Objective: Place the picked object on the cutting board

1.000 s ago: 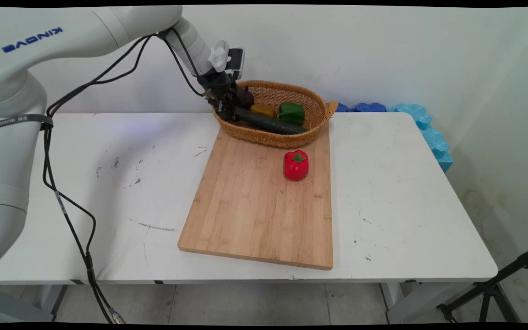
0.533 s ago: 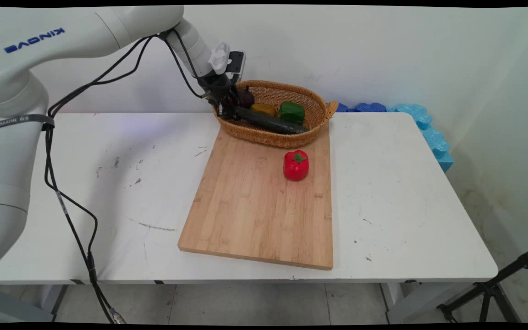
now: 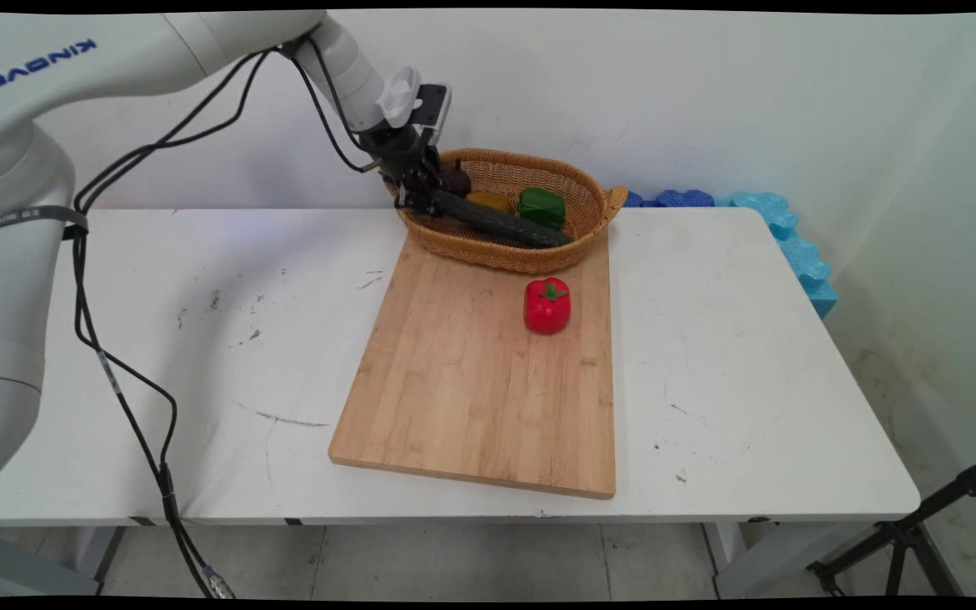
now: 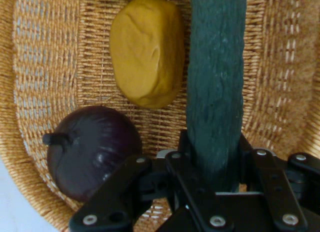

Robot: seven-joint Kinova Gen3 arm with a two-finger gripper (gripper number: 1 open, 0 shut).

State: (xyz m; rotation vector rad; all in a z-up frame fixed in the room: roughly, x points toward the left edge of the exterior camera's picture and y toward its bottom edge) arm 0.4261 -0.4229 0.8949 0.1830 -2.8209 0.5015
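My gripper is shut on the left end of a long dark green cucumber inside the wicker basket. That end is raised a little, the far end still rests in the basket. Beside the cucumber lie a dark purple onion, a yellow-brown potato and a green pepper.
A wooden cutting board lies in front of the basket with a red pepper standing on its far right part. Blue foam pieces sit at the table's back right corner. Black cables hang at the left.
The gripper has risen slightly with the cucumber's left end in its grip, tilting the cucumber up inside the basket. Nothing else has moved.
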